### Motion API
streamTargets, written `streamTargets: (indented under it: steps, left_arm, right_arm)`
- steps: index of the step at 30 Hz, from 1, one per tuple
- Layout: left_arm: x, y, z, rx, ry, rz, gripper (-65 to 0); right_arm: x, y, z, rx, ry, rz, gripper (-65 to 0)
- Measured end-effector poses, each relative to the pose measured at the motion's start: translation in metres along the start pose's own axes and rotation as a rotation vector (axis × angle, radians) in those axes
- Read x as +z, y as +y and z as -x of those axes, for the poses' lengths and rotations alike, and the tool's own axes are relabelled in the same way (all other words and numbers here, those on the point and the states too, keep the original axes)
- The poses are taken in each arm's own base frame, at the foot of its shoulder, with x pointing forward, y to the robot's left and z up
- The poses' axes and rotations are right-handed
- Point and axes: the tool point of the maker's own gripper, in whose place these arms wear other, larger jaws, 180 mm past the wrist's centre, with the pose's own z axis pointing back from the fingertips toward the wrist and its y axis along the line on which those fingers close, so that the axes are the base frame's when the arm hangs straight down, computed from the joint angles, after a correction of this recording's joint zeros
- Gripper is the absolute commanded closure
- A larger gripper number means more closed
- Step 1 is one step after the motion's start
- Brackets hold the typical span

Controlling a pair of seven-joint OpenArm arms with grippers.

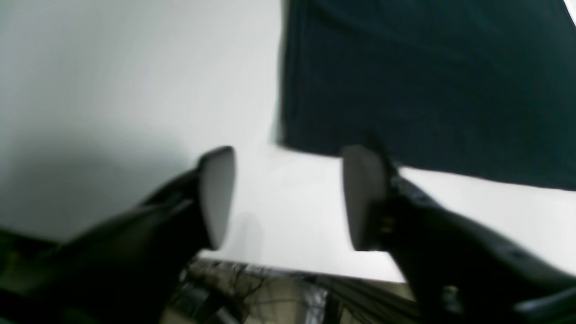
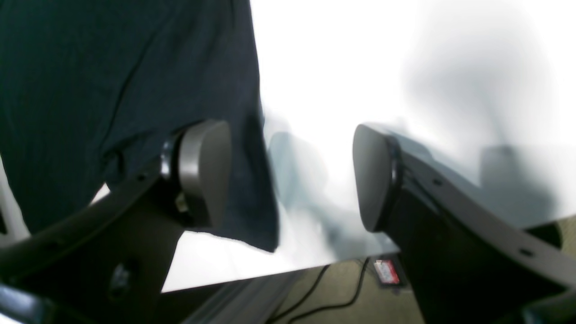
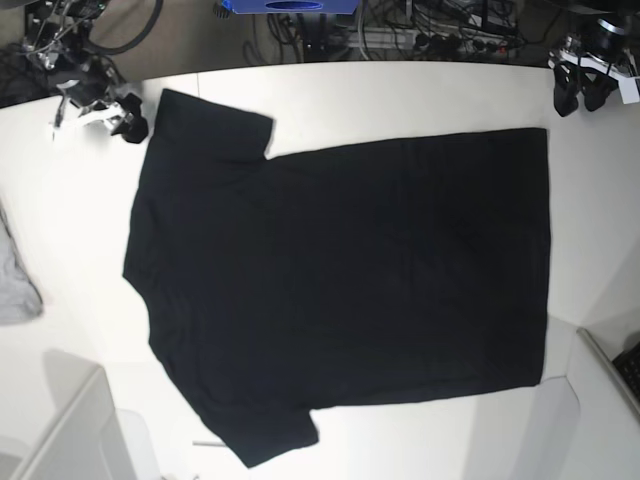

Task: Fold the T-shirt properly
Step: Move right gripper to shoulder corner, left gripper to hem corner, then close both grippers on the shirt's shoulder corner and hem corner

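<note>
In the lower part of both wrist views, the left claw (image 1: 288,198) and the right claw (image 2: 292,175) are seen spread apart with nothing between the pads. Beyond them, the large plain black cloth T-shirt (image 3: 340,280) is laid flat across the middle of the white desk (image 3: 400,95). It is judged light, limp and easily wrinkled; a pinch at the corners or hem is suggested.

- One black T-shirt (image 3: 350,290), spread flat on the white table (image 3: 400,100).
- One light grey cloth (image 3: 15,285) at 9 o'clock.
- Two grippers of mine: left gripper (image 3: 583,92), right gripper (image 3: 128,125).
</note>
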Motion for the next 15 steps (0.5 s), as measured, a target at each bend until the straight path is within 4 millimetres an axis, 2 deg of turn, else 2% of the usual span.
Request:
streamTargets:
  steps: [3, 7, 9, 15]
  left_arm:
    - [0.002, 0.009, -0.013, -0.012, -0.030, -0.021, -44.1]
    - [0.001, 0.005, -0.005, 0.001, -0.014, -0.013, -44.1]
    - [0.001, 0.005, -0.006, -0.004, -0.012, -0.014, -44.1]
    - [0.001, 0.006, -0.006, -0.003, -0.014, -0.014, -44.1]
  right_arm:
    - [-0.006, 0.007, 0.006, -0.005, 0.008, -0.029, -39.8]
    - [-0.017, 0.032, 0.018, 0.028, 0.048, -0.100, -39.6]
    - [-0.020, 0.038, 0.022, 0.029, 0.054, -0.115, -39.6]
    - [-0.020, 0.041, 0.024, 0.028, 0.061, -0.129, -39.6]
